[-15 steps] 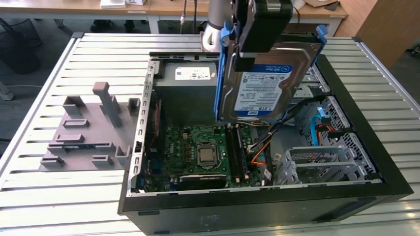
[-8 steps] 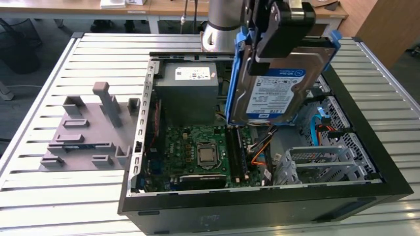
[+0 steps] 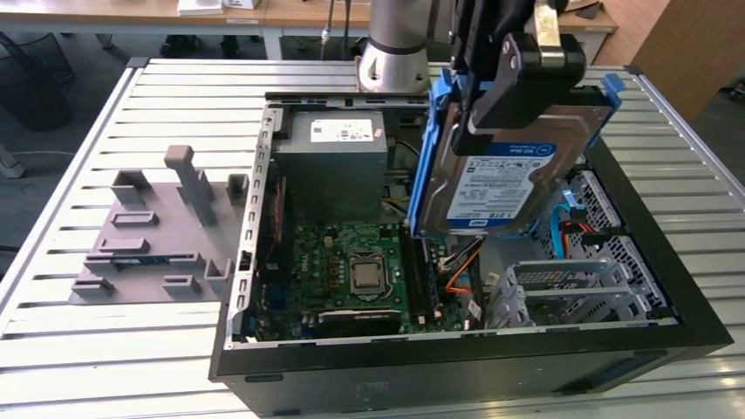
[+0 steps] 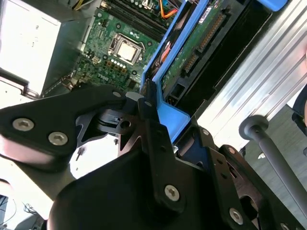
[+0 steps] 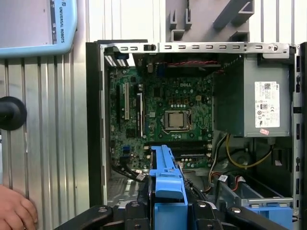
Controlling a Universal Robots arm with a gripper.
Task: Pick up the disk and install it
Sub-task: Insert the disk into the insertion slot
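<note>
Above open case (image 3: pixel 466 371), gripper (image 3: pixel 503 112) clamping disk (image 3: pixel 503 188) at blue rail (image 3: pixel 438 140)

Bright, even light — power supply (image 4: pixel 29 43) glares white (second wrist view).

Worktop (image 3: pixel 82 349): ribbed silver metal slats. Resting on it: one open black computer case (image 3: pixel 466 374), interior facing up. One grey plastic fixture (image 3: pixel 157 231) with upright posts, just beside the case, toward the exterior view's left.

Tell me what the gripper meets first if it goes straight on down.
Probably the orange cables by the motherboard: they lie under the disk that the gripper holds. Depth is unclear; the metal drive cage sits beside them.
</note>
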